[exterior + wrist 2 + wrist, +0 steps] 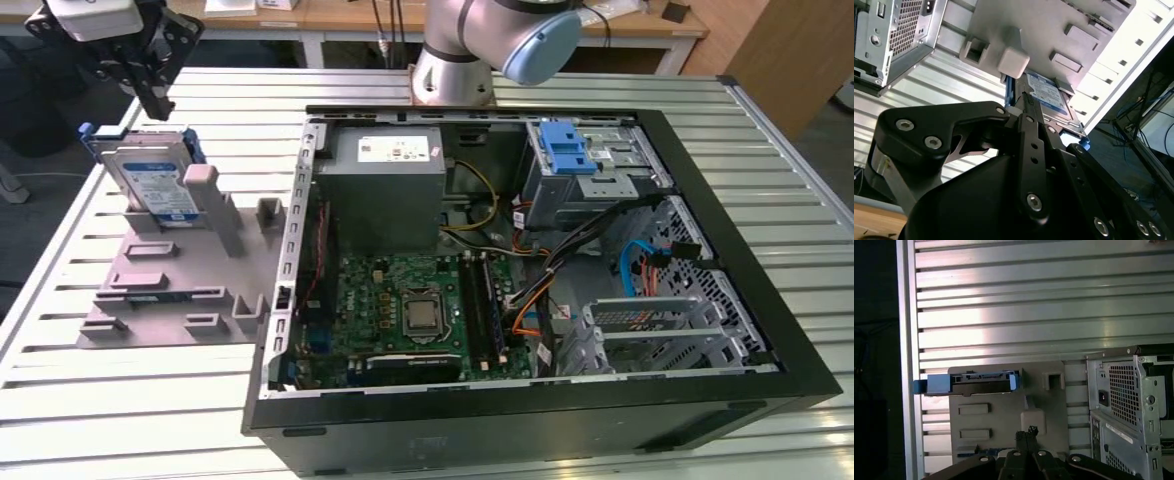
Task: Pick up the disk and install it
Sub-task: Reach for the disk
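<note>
The disk [154,180] stands upright on its edge in a slot of the grey holder plate [174,285], on the slatted table [107,410] at the exterior view's left of the open computer case [767,300]. The gripper [156,106] hangs just above the disk's top edge, apart from it, with its fingers pressed together and nothing between them. Both wrist views show the disk [971,382] [1046,95] beyond the fingertips [1026,432] [1025,100].

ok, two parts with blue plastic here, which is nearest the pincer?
The disk, standing on edge in the grey fixture outside the computer case, close by the pincer. The cage with the blue latch sits inside the case.
</note>
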Motion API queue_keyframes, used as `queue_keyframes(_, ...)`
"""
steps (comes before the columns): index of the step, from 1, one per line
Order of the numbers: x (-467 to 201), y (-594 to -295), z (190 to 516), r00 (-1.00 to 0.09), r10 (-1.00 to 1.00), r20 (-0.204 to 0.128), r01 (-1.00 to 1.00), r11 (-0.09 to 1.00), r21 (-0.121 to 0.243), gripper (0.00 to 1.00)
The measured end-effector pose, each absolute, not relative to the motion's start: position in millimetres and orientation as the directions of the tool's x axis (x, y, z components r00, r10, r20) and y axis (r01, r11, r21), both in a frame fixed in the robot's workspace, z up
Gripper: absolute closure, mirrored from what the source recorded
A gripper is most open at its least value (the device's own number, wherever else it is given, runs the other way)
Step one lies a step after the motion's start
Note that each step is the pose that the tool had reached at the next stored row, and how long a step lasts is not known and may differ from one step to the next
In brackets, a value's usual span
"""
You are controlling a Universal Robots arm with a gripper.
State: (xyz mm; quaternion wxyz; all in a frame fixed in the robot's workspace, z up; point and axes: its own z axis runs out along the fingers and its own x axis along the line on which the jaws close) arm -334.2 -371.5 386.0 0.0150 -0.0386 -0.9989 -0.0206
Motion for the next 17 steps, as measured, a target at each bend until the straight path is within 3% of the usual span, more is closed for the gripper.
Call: queue_keyframes(17, -366, -355, 381, -0.996, 0.076, 0.042, 0.078, 0.996, 0.039, 0.89)
